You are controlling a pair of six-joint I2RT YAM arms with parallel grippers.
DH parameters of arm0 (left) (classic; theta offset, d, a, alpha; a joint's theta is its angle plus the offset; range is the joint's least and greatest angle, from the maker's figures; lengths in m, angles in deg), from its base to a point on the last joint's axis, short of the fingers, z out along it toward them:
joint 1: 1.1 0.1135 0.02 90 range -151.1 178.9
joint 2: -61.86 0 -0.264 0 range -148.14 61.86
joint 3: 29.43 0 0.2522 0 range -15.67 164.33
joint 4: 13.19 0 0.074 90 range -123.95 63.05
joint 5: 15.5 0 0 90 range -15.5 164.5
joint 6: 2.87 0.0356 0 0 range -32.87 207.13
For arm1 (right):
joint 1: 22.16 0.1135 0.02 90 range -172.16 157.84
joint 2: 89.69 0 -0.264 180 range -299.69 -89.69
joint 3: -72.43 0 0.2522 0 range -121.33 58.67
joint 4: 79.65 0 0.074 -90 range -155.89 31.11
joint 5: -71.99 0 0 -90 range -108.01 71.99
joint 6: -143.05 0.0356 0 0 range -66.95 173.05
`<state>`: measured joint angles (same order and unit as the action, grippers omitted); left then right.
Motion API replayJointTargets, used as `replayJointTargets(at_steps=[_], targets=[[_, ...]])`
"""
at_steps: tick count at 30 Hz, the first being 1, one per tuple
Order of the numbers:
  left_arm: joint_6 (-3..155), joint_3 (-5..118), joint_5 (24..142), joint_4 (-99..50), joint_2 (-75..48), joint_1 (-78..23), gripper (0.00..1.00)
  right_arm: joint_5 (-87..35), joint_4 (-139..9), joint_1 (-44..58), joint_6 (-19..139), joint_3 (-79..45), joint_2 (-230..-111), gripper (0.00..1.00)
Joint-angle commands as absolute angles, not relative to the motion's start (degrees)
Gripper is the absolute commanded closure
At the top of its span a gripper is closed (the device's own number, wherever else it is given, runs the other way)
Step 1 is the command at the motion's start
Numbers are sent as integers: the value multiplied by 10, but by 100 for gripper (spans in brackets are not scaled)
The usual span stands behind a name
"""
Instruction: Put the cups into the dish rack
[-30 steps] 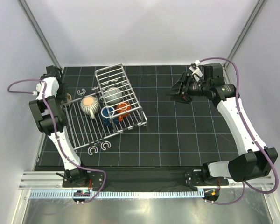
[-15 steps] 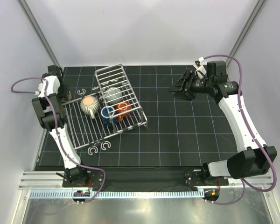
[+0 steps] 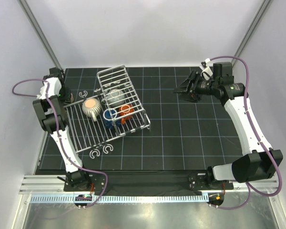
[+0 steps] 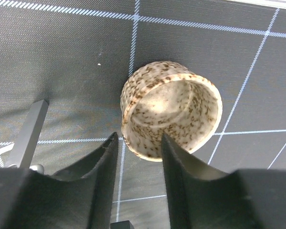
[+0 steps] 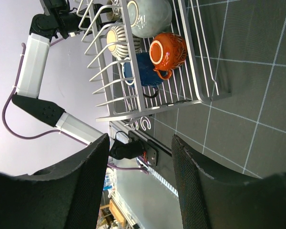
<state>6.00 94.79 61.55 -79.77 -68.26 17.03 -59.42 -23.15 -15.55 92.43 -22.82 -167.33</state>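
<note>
Tan cup (image 4: 169,112) on black mat (image 3: 181,138) | left gripper (image 4: 139,139) narrow astride rim | right gripper (image 5: 140,138) wide | pale walls (image 3: 148,33)

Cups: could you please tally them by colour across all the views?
Blue cup: 1
Orange cup: 1
Grey cup: 1
Striped cup: 1
Tan cup: 1
Total: 5

Soft, even light falls from above the rack (image 3: 119,102). My overhead view is bright and sharp, with only faint shadows under its wires on the dark mat (image 3: 181,138). Left of the rack, my wrist view shows the tan cup (image 4: 171,109) crisp and well lit, while my left fingers (image 4: 97,181) look near-black and soft-edged. In my right wrist view, the right fingers (image 5: 71,191) and the rack stay sharp.
</note>
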Motion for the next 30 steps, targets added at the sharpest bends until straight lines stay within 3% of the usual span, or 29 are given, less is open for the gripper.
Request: replayJointTargets(at_steps=[1,11,22,30], targets=[[39,957,621,-814,-675,179,65,-591,-248,-158,929,-246,-1676,43],[41,959,637,-791,-680,179,100,-589,-247,-158,930,-246,-1676,44],[39,923,690,-708,-601,178,100,-594,-235,-160,923,-261,-1673,44],[17,701,759,-456,-432,164,100,-598,-238,-159,918,-254,-1651,42]])
